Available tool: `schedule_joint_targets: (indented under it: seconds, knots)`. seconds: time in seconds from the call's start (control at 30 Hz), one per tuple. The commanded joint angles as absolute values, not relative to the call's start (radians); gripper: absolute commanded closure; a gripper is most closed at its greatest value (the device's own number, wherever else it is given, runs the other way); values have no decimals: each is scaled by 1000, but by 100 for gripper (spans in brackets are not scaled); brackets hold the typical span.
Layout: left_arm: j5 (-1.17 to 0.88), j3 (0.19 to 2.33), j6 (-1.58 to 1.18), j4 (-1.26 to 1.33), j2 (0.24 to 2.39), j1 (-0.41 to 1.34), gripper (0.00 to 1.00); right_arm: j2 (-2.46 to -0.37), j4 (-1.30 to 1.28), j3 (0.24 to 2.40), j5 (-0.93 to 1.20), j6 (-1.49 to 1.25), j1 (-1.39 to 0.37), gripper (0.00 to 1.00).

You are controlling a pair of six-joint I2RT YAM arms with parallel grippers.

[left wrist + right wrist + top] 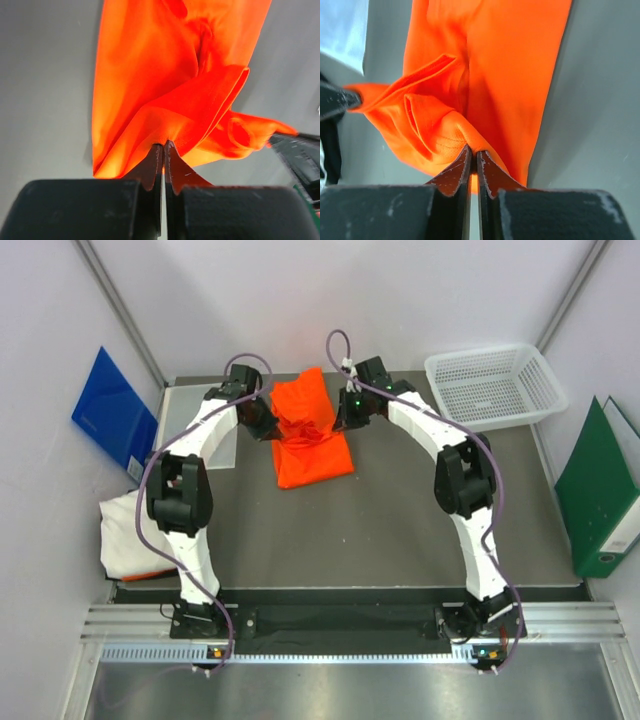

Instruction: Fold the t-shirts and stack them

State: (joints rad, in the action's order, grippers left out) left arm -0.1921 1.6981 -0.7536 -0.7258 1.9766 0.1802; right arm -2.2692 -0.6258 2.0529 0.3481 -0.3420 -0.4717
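The gray table [400, 520] is the biggest thing here, and everything sits on it or beside it. The white left arm [185, 500] and the white right arm [465, 490] reach from the near edge to the far side. There they bend in toward each other.

The orange t-shirt [310, 445] lies at the far middle of the table, right between the two arms. Its near part is a flat folded patch on the table. Its middle is bunched up in wrinkles. The white t-shirt [125, 535] sits in a soft heap at the left edge of the table, beside the left arm and well apart from the orange one.

A white mesh basket [495, 385] stands at the far right corner. A green folder [598, 480] stands off the table on the right, and a blue folder [112, 412] leans by the left wall. A clear sheet [185, 405] lies flat at the far left corner, partly under the left arm.

The left fingers [272, 428] are at the shirt's left side. In the left wrist view the left fingers [160, 152] are pressed tight together on a fold of the orange t-shirt [165, 75] – the cloth comes right out from between the tips.

The right fingers [343, 423] are at the shirt's right side. In the right wrist view the right fingers [467, 160] are pressed together too – they pinch a fold of the orange t-shirt [510, 65].
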Motion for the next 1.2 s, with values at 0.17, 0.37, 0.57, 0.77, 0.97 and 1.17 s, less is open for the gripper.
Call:
schedule_joint_targets:
  seconds: [0.17, 0.37, 0.57, 0.77, 0.97, 1.17]
  knots:
    - [-201, 1876, -713, -761, 2103, 126, 43, -2424, -540, 2270, 327, -414, -426, 41]
    - [-129, 1907, -673, -799, 2076, 127, 1, -2300, -436, 2104, 296, -411, -391, 6]
    - [-163, 1663, -693, -764, 1953, 130, 1, -2131, -459, 1864, 316, -406, -338, 4]
    - [-187, 1372, -739, -660, 1821, 166, 1, -2039, -431, 1602, 400, -433, -319, 8]
    - [-227, 1194, -794, -542, 1772, 199, 17, -2036, -263, 1396, 511, -517, -319, 21]
    - [-200, 1137, -853, -454, 1773, 221, 26, -2078, -210, 1394, 528, -528, -333, 24]
